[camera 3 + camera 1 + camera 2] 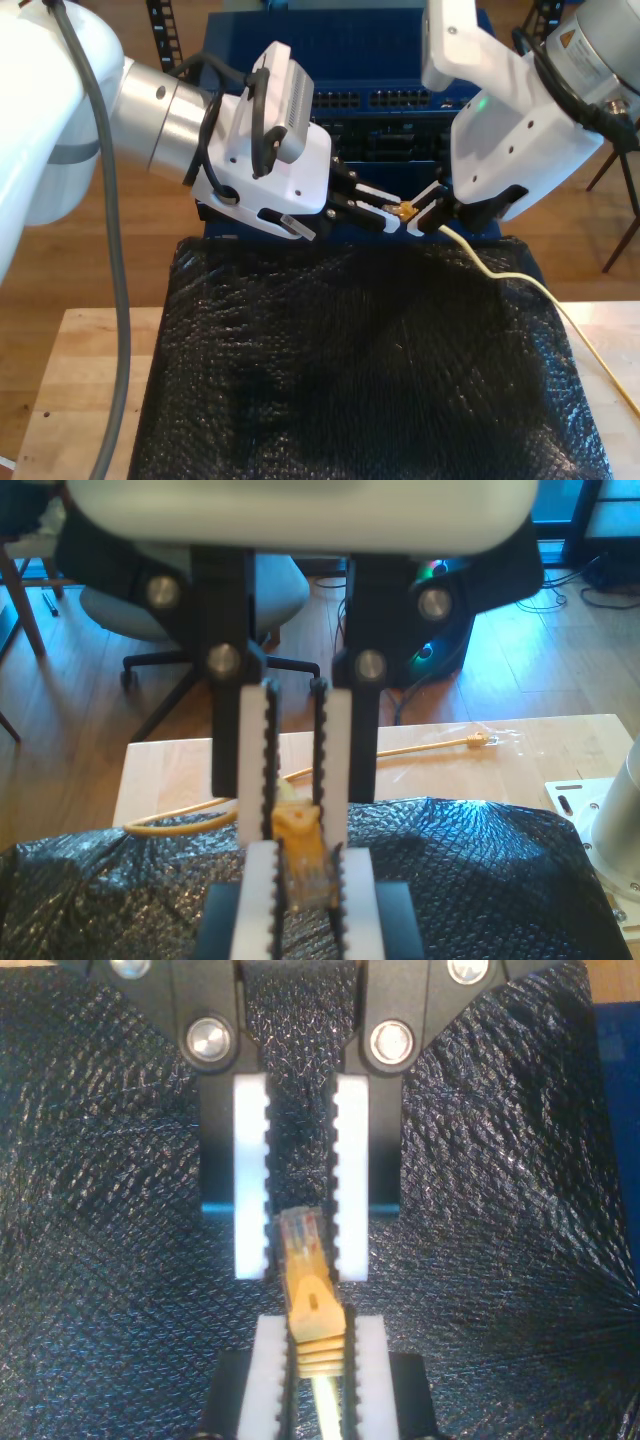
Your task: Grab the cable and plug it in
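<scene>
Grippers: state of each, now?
My first gripper: closed on the network cable plug.
My second gripper: jaws around the plug tip, grip cannot be told.

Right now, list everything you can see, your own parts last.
network cable: one, pale yellow, trailing from the pincers off the exterior view's right.
clear plug: one, on the held cable end, between the pincers.
far plug: one, yellowish, lying on the table.
padded sheet: one, black, spread over the table.
table: one, pale wood, under the sheet.
port rack: one, blue, behind the pincers in the exterior view.
office chair: one, grey, on the floor beyond the table.
my first pincer: one, black with white pads, shut on the cable's boot.
my second pincer: one, same colours, pads flanking the plug tip; contact unclear.
</scene>
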`<action>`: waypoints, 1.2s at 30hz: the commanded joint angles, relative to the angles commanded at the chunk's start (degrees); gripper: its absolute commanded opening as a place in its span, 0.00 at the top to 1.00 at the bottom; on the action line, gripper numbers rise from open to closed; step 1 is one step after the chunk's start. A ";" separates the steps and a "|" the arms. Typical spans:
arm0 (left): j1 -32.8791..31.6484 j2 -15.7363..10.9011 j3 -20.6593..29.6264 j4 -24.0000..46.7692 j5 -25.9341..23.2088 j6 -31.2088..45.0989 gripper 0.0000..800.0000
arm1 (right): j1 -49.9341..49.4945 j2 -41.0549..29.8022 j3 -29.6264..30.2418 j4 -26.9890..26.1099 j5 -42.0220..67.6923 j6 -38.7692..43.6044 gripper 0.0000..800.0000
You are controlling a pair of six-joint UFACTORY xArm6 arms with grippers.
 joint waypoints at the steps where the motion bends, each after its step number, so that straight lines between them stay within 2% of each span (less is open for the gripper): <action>1: 0.00 0.00 0.00 0.00 0.00 -0.09 0.99 | 0.00 0.00 0.00 0.00 0.00 0.00 0.97; 2: 0.00 -0.09 0.00 -0.09 0.00 0.00 0.99 | 0.00 0.00 0.09 0.00 0.09 0.00 0.91; 3: 0.00 -0.09 0.00 -0.09 -0.09 -0.09 0.99 | 0.00 0.00 0.09 0.09 0.26 0.00 0.79; 4: 0.00 -0.09 0.00 -0.09 -0.09 -0.09 0.99 | 0.00 0.09 0.09 0.18 0.62 0.00 0.60; 5: 0.09 0.00 -0.09 -0.09 -0.18 -0.09 0.99 | 0.09 0.09 0.00 0.09 1.05 0.00 0.48; 7: 0.18 -0.09 -0.18 0.00 -0.18 -0.18 0.99 | 0.09 0.09 0.00 0.09 2.46 -0.09 0.45; 12: 2.02 0.09 -0.18 -0.18 -0.44 -0.26 1.00 | -0.09 -0.35 -0.97 0.00 3.08 -0.09 0.24; 19: 2.55 0.35 -0.44 -3.16 -0.18 -0.44 1.00 | -1.85 -1.05 -2.64 -0.18 2.02 -1.14 0.18; 21: 2.64 0.35 -0.44 -4.04 0.09 -0.53 1.00 | -2.90 -1.67 -3.16 -0.35 1.49 -3.87 0.00; 25: 3.69 1.05 -0.44 -5.19 0.44 -1.14 1.00 | -4.75 -2.46 -3.34 -0.18 1.14 -9.49 0.00; 36: 5.45 2.81 -0.44 -5.71 2.29 -4.31 1.00 | -5.10 -2.46 -5.36 0.97 1.32 -9.58 0.00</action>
